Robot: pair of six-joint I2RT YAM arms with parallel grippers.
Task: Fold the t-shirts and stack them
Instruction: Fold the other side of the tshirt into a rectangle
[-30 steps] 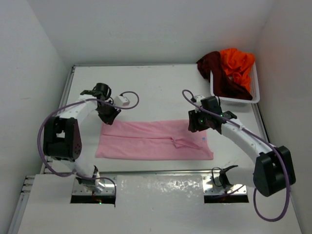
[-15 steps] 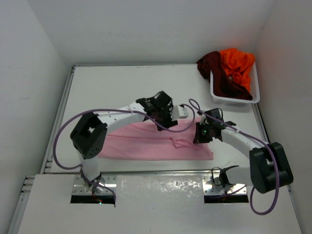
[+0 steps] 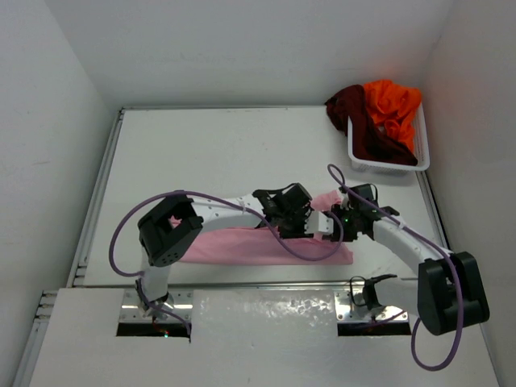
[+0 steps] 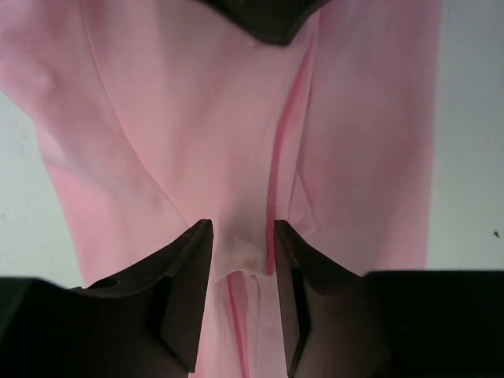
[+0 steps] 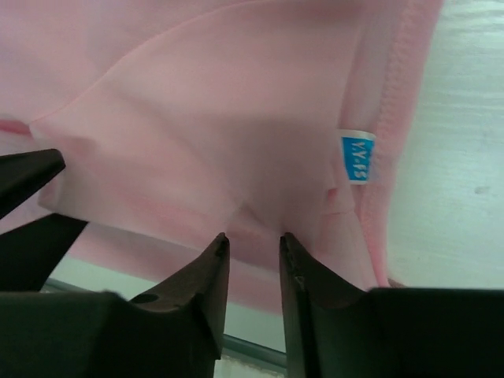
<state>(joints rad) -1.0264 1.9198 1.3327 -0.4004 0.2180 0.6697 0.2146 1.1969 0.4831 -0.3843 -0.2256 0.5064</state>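
Together, the left gripper [image 4: 241, 228] and right gripper [image 5: 253, 236] reach for the soft light pink t-shirt [image 3: 226, 246], apparently to fold it.

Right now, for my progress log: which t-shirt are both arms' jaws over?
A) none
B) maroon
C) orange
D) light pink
D: both wrist views show the light pink t-shirt beneath the open jaws; the maroon t-shirt and orange t-shirt lie in the basket.

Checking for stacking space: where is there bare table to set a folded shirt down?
Free: the table behind the pink shirt, from its left edge to the basket. Crowded: left fingers and right fingers meet at the shirt's right end; maroon shirt and orange shirt fill the basket.
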